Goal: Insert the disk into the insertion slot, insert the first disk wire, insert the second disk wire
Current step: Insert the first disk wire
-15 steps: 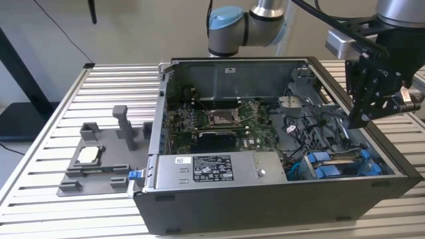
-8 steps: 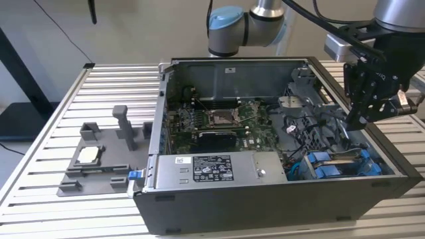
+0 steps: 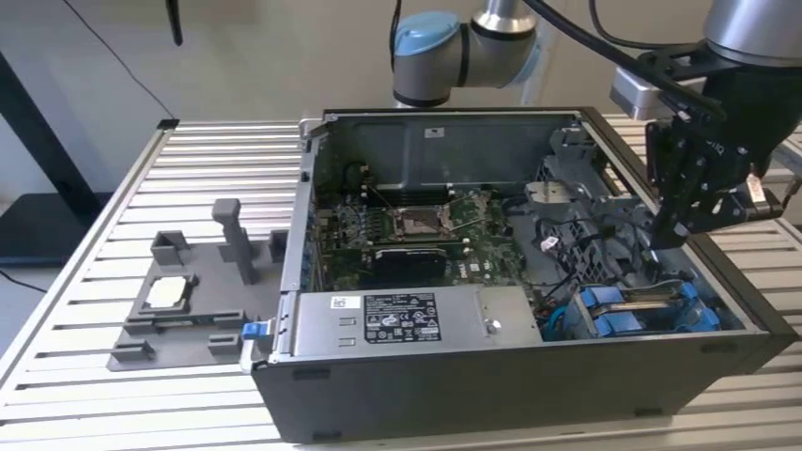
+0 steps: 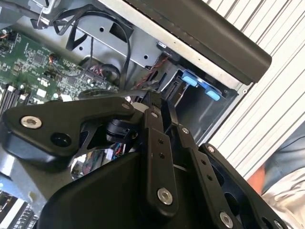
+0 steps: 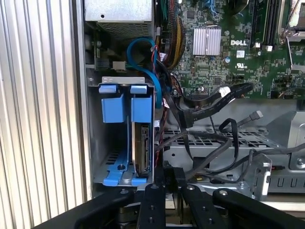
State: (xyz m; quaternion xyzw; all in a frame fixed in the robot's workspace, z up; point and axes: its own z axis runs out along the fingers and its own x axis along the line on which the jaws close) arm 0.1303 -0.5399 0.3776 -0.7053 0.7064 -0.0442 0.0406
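Black gripper (image 5: 171, 172) linkage looms closest in both wrist views, jaws drawn together; whether they pinch anything I cannot tell. It hangs inside the open computer case (image 3: 501, 395), just beside the insertion slot (image 5: 97, 143). The disk (image 5: 142, 148) stands on edge in that slot between blue rails (image 5: 141, 109). Black cables (image 5: 214, 101) lie nearby.

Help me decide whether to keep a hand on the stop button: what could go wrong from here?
1. Loose black wires drape across the metal bracket beside the insertion slot. The gripper, hanging above that corner of the case, could snag them if it comes down.
2. The blue cable loops right past the slot's blue tabs, so it may get pinched or tugged near the disk.
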